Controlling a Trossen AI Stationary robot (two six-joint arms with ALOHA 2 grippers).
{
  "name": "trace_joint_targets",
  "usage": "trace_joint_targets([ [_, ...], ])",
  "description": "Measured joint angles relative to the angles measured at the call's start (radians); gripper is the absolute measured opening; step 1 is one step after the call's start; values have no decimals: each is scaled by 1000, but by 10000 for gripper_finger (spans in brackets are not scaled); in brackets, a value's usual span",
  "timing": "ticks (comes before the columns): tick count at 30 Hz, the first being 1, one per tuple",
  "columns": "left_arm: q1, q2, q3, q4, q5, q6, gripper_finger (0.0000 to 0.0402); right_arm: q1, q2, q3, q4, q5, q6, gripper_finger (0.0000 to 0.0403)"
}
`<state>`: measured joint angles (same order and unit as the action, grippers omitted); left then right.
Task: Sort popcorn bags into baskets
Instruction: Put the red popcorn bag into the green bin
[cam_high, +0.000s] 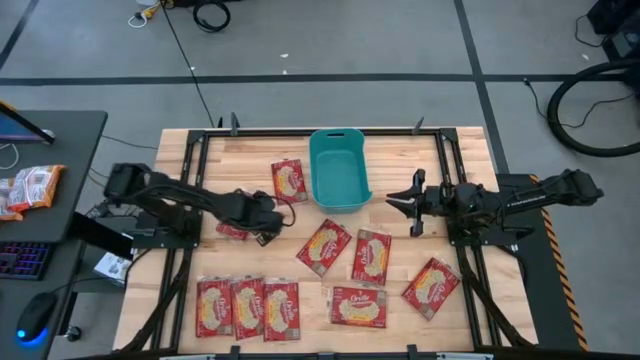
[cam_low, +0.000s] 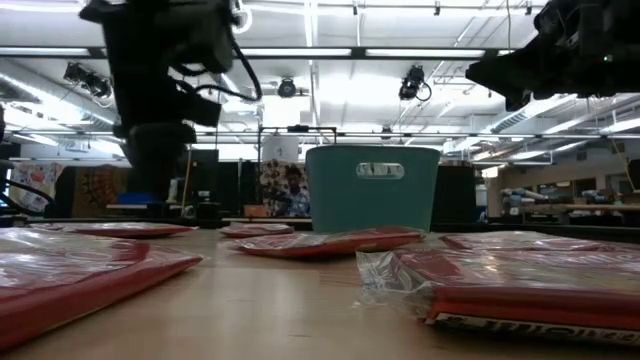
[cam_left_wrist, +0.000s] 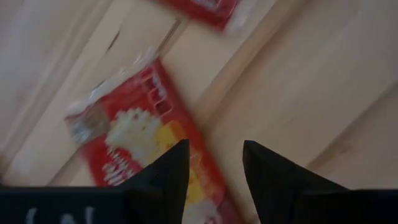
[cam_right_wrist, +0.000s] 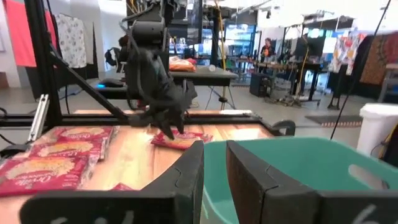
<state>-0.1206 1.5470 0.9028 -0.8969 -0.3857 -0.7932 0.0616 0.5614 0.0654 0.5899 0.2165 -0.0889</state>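
1. Pale wooden slatted counter (cam_high: 400, 160): carries everything.
2. Teal plastic rectangular tub (cam_high: 338, 168): far centre, seemingly empty.
3. Left claw (cam_high: 268, 222): parted, over a packet, nothing gripped.
4. Right claw (cam_high: 398, 199): waiting beside tub, slightly parted, empty.
5. Flat red plastic-wrapped popcorn bags (cam_high: 323, 246): scattered; probably light, slippery; pinch 1 edge.

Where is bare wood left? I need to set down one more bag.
Free: the strip between the basket and the table's right edge, behind the right gripper; also the far left corner. Crowded: the near edge and centre, covered with popcorn bags, and around the left gripper.
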Motion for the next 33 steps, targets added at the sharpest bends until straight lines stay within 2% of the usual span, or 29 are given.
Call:
trace_joint_targets([
  [3, 0, 82, 67, -84, -2, -40, 170, 0, 14, 0, 65, 0, -44, 73],
  [7, 1, 164, 129, -116, -1, -99, 196, 0, 17, 0, 90, 0, -46, 73],
  [13, 2, 240, 152, -172, 1, -175, 229, 11, 21, 0, 69, -1, -45, 73],
  [18, 2, 288, 152, -231, 26, -218, 228, 11, 21, 0, 80, -1, -57, 73],
  [33, 1, 379, 152, -247, 11, -183, 217, 11, 32, 0, 110, -37, -63, 73],
])
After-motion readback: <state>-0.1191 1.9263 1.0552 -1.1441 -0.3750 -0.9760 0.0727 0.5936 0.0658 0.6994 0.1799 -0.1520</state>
